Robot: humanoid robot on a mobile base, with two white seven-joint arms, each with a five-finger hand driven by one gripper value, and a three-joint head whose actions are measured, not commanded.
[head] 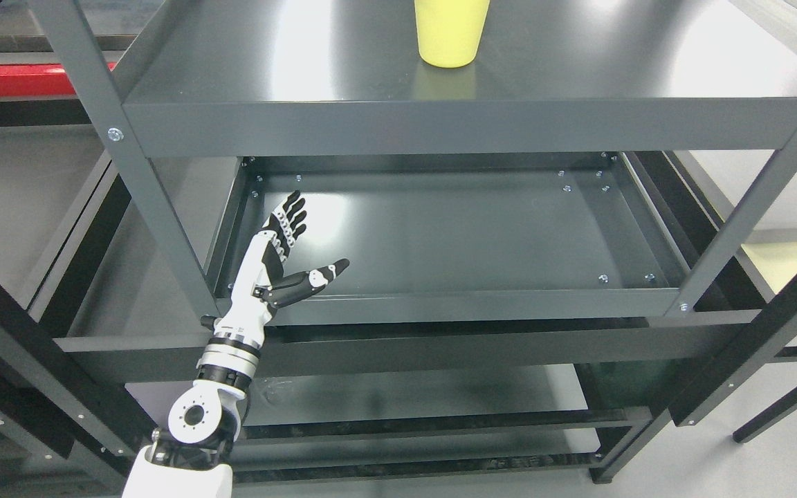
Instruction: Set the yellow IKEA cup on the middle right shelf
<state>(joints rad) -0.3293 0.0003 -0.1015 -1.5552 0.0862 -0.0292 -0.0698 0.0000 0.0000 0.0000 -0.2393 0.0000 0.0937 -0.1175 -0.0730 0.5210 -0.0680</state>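
Dark grey metal shelving unit (468,117) filled most of the head view, several tiers showing. Top visible shelf board (301,62) carried the yellow cup (450,34), which stood upright near the front centre of that board, upper part cut off by the frame edge. One tier below the board sat a tray-like shelf (454,235) with a raised rim. Left arm (194,422) came up from lower left in front of the unit; left hand (281,259) was over that tray's front-left corner, fingers straight, thumb splayed, grasping nothing, well apart from the cup.
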